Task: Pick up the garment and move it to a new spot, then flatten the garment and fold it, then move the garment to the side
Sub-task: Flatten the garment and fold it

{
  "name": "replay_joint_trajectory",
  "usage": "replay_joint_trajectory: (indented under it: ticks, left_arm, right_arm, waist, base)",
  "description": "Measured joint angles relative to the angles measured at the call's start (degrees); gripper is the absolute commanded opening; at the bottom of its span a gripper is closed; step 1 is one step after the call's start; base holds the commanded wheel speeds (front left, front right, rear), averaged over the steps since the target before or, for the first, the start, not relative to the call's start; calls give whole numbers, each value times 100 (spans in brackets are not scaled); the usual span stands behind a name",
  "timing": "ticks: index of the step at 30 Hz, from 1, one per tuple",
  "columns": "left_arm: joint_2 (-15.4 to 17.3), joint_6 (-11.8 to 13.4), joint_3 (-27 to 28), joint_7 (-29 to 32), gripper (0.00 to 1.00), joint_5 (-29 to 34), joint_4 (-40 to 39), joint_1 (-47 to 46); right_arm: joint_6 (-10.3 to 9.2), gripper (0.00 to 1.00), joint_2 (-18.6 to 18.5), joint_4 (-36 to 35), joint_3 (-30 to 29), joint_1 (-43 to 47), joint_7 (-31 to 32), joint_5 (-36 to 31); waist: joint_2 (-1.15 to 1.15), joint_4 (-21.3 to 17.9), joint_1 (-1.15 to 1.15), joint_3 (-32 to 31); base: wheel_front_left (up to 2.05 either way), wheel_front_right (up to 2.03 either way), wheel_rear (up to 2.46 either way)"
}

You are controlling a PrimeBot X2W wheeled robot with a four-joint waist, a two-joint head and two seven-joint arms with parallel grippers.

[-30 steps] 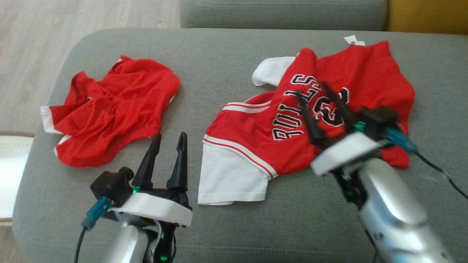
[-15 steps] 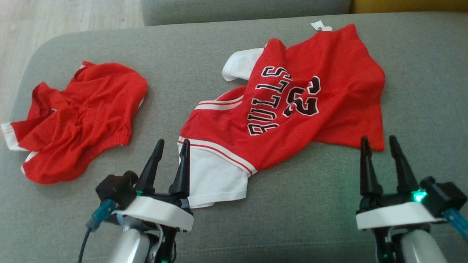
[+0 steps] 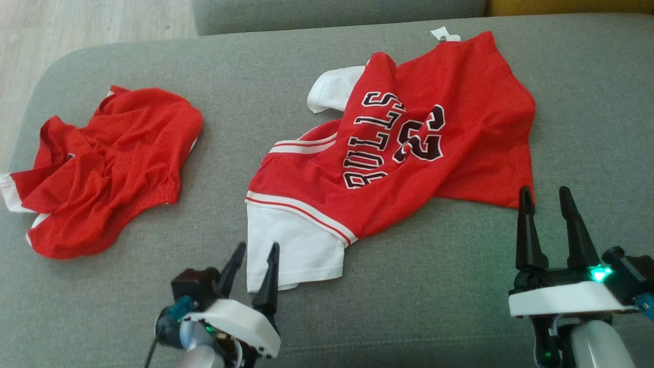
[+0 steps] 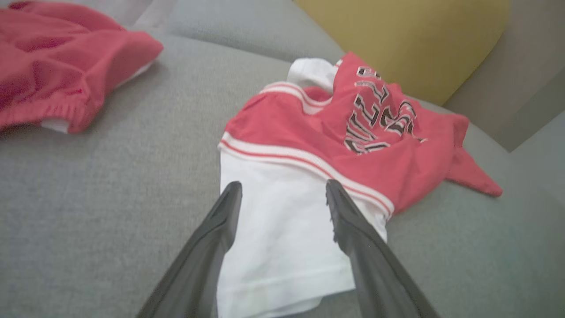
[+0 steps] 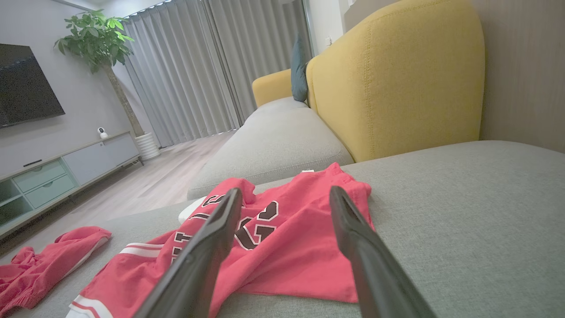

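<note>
The garment (image 3: 460, 122) is a red jersey with black-and-white lettering and white sleeves, lying rumpled on the grey sofa seat (image 3: 419, 306). My left gripper (image 3: 257, 248) is open at the near edge of the jersey's white sleeve (image 3: 291, 250). In the left wrist view, my left gripper (image 4: 283, 185) points its spread fingers over that sleeve (image 4: 282, 247), holding nothing. My right gripper (image 3: 543, 191) is open and empty just in front of the jersey's near right corner. The right wrist view looks between my right gripper's (image 5: 286, 192) fingers at the jersey (image 5: 287, 251).
A second red garment (image 3: 107, 163) lies crumpled on the seat's left side, near its edge. Wood floor (image 3: 76, 25) lies beyond on the left. A yellow sofa back (image 5: 397, 79) rises behind the seat, with another grey seat (image 5: 273, 145) further back.
My right arm has pulled back off the jersey to the near right. My left gripper has shifted right and lower, toward the white sleeve. The camera has also shifted.
</note>
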Motion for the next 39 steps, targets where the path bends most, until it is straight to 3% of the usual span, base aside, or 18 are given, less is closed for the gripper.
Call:
replay_joint_trajectory:
  ticks: [3, 11, 24, 26, 33, 39]
  left_arm:
    - [0, 145, -189, 199, 100, 52, 619, -57]
    - [0, 421, -221, 357, 100, 168, 1116, -298]
    - [1, 359, -257, 649, 99, 132, 1412, -673]
    - [15, 357, -255, 687, 0, 127, 1443, -746]
    - [29, 293, -237, 514, 0, 10, 1440, -782]
    - [21, 291, -181, 114, 0, -16, 972, -778]
  right_arm:
    - [0, 100, 0, 5, -45, -6, 0, -2]
    - [0, 100, 0, -1, -42, -67, 0, -44]
    - [0, 100, 1, 0, 111, -70, -1, -51]
    - [0, 100, 1, 1, 102, -73, -1, -51]
    - [0, 100, 1, 215, -35, -124, -1, -52]
    - [0, 100, 1, 656, -257, -250, 10, -127]
  waist:
    - [0, 15, 0, 22]
    - [0, -14, 0, 90]
    - [0, -152, 0, 318]
    - [0, -165, 0, 342]
    - [0, -151, 0, 371]
    - [0, -69, 0, 402]
  base:
    - [0, 0, 0]
    - [0, 0, 0]
    - [0, 0, 0]
    - [0, 0, 0]
    - [0, 0, 0]
    - [0, 0, 0]
